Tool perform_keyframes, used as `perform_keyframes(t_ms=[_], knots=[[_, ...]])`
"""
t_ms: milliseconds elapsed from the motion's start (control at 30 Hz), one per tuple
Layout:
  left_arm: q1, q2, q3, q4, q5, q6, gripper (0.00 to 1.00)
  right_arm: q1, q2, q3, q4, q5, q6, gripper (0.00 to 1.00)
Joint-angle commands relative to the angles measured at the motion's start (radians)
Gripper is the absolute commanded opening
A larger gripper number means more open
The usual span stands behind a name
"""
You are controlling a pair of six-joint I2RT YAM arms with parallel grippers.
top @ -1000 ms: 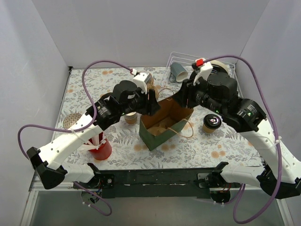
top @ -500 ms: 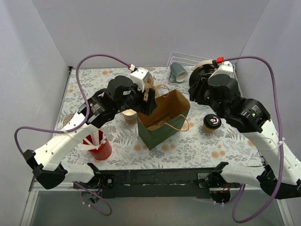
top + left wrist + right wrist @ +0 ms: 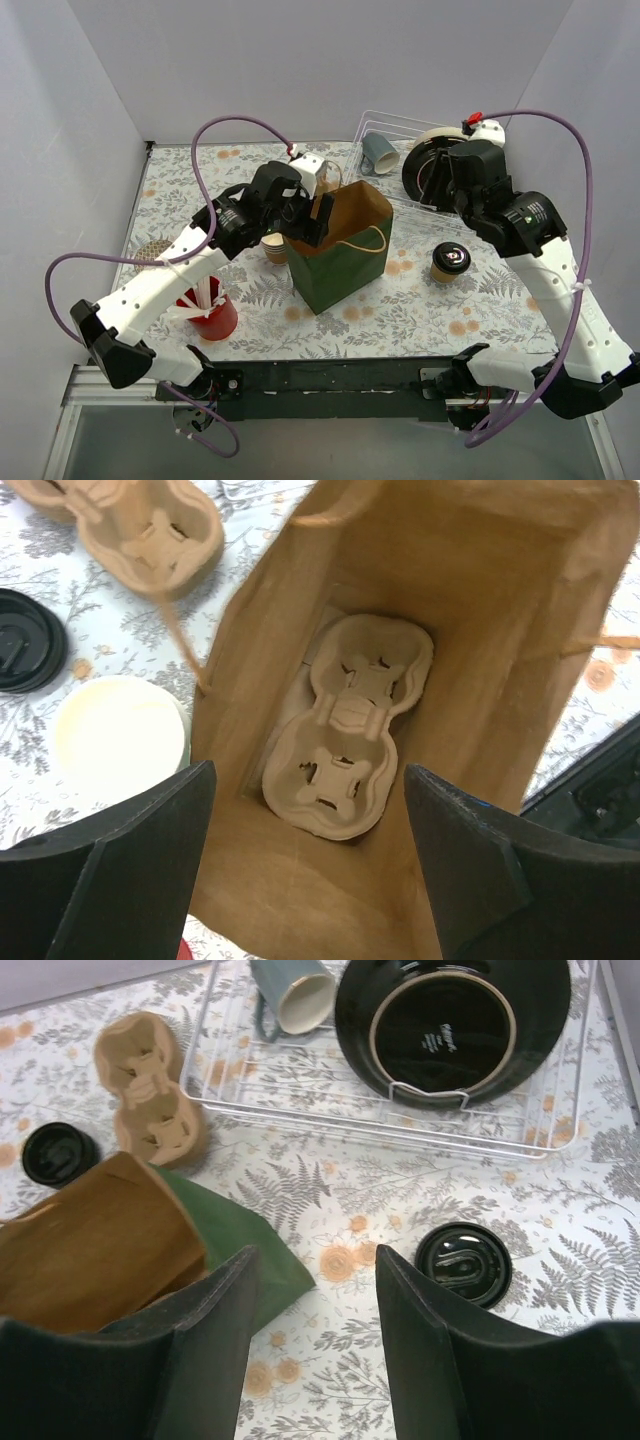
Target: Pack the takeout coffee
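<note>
Here, fern-print bench (image 3: 430,310), pale walls (image 3: 300,70) on three sides; green bag (image 3: 335,275) upright; left fingers (image 3: 110,870), right fingers (image 3: 450,1360) wide, empty

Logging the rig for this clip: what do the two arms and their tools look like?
The left arm and right arm have white lower links, black upper joints and a looping purple cable each. The left tool and right tool have broad black fingers. A red tab sits by the right wrist.
</note>
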Motion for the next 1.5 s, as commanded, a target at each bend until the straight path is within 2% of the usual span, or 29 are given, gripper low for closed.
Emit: perform_keyframes(t_ms=[0, 167, 367, 400, 500, 533, 600, 767, 867, 1000, 1100, 1167, 1300, 1467], knots=[[0.014, 0.012, 0.07, -0.029, -0.046, 0.03, 0.76, -0.091, -0.031, -0.074, 0.006, -0.082, -0.049, 0.59], [0.014, 0.015, 0.141, -0.056, -0.063, 0.015, 0.8, -0.169, -0.031, -0.135, -0.027, -0.106, -0.025, 0.6], [0.014, -0.004, 0.191, -0.087, -0.067, -0.017, 0.81, -0.309, -0.051, -0.293, -0.053, -0.115, 0.009, 0.66], [0.014, -0.006, 0.214, -0.098, -0.093, -0.033, 0.81, -0.319, -0.052, -0.339, -0.045, -0.121, -0.001, 0.7], [0.014, -0.006, 0.253, -0.159, -0.191, -0.164, 0.82, -0.353, -0.045, -0.393, -0.037, -0.142, -0.023, 0.75], [0.014, -0.001, 0.269, -0.186, -0.249, -0.257, 0.82, -0.355, -0.044, -0.425, -0.021, -0.138, -0.029, 0.76], [0.014, 0.0, 0.305, -0.277, -0.273, -0.348, 0.84, -0.367, -0.052, -0.456, 0.011, -0.159, -0.067, 0.77], [0.014, -0.084, 0.231, -0.317, -0.166, -0.508, 0.89, -0.389, -0.063, -0.537, 0.111, -0.174, -0.136, 0.77], [0.017, -0.135, 0.182, -0.337, -0.159, -0.611, 0.88, -0.414, -0.045, -0.588, 0.189, -0.323, -0.29, 0.77], [0.019, -0.156, 0.162, -0.378, -0.181, -0.73, 0.86, -0.435, -0.034, -0.598, 0.215, -0.351, -0.385, 0.77], [0.019, -0.149, 0.153, -0.378, -0.152, -0.726, 0.88, -0.451, -0.046, -0.611, 0.223, -0.349, -0.448, 0.8], [0.019, -0.152, 0.144, -0.377, -0.149, -0.723, 0.98, -0.467, -0.038, -0.612, 0.219, -0.369, -0.487, 0.81], [0.019, -0.144, 0.141, -0.365, -0.144, -0.679, 0.98, -0.49, -0.008, -0.617, 0.193, -0.43, -0.547, 0.83], [0.02, -0.129, 0.144, -0.381, -0.17, -0.741, 0.98, -0.516, 0.014, -0.622, 0.226, -0.475, -0.587, 0.81]])
